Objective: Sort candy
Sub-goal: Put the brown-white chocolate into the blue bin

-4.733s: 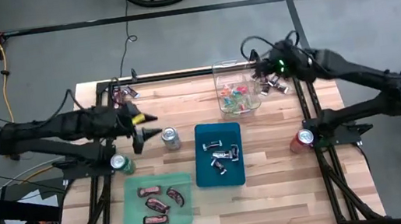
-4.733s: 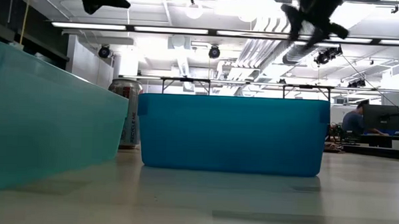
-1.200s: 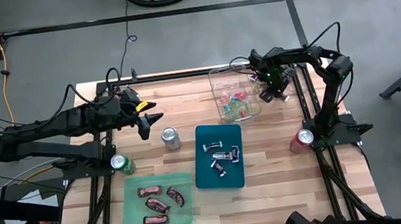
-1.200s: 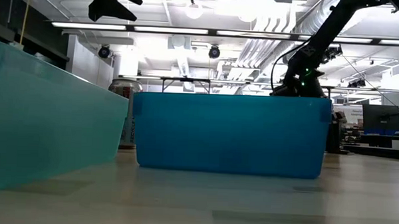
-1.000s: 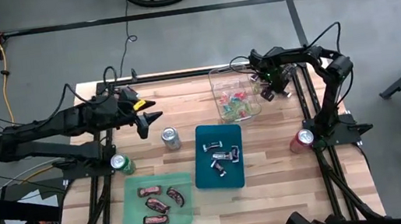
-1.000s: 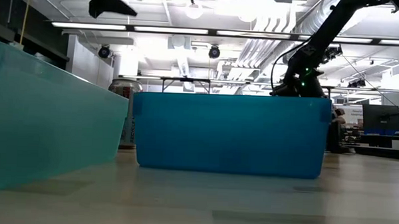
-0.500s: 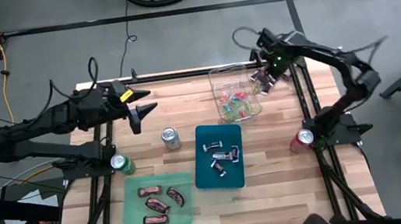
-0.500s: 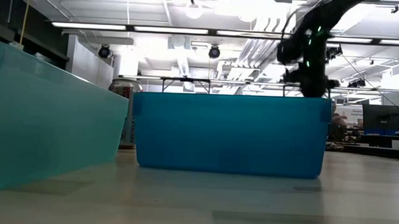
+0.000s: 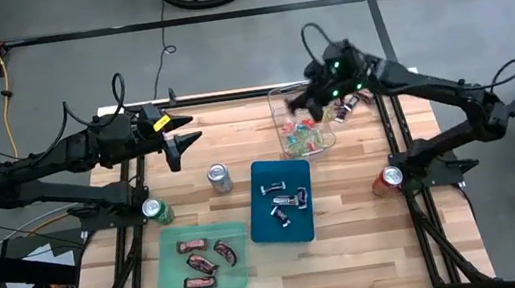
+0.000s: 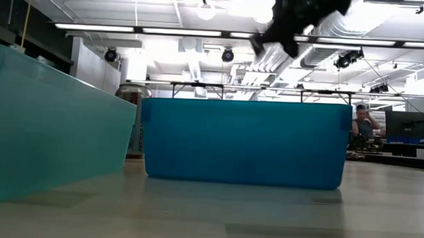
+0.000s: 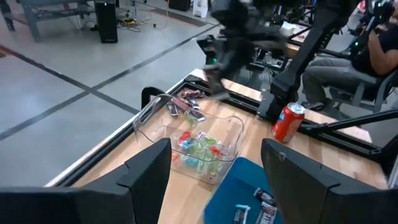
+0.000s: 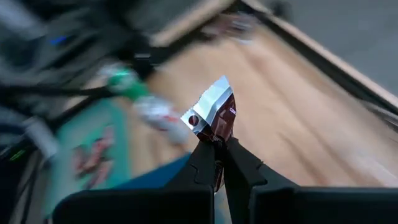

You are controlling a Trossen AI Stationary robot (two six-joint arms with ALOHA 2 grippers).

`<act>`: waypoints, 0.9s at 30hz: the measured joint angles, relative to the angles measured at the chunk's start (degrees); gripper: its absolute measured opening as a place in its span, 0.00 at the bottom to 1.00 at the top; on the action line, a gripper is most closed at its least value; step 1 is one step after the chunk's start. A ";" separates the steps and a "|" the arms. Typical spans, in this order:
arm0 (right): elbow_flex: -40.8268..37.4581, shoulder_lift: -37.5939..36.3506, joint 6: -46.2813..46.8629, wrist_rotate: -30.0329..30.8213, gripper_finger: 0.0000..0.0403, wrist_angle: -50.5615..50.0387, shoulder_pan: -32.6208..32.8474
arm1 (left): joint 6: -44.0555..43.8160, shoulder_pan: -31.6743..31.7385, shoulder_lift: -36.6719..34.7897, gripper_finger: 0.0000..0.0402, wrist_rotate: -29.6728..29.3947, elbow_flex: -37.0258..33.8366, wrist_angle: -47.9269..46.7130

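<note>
Above wooden table (image 9: pixel 366 199), right tool (image 12: pixel 217 144) pinching red-brown candy (image 12: pixel 214 115).

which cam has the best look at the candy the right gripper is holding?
Right wrist view: the wrapped candy, silver and dark red-brown, sits pinched between the shut right gripper fingers. The high view shows only that gripper over the clear bin, candy indistinct. The low and left wrist views show just the blurred arm.
</note>
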 joint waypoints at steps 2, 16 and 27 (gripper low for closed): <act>0.00 0.62 -0.96 -0.56 0.00 3.47 4.32 | -1.33 0.00 0.00 0.59 0.00 0.00 -0.07; 0.00 1.12 10.38 14.33 0.00 15.82 27.34 | 5.41 0.00 -0.01 0.59 13.78 -0.17 0.03; -3.97 1.31 27.48 27.31 0.00 4.72 41.50 | -8.12 -0.04 -5.43 0.59 21.89 -21.28 23.23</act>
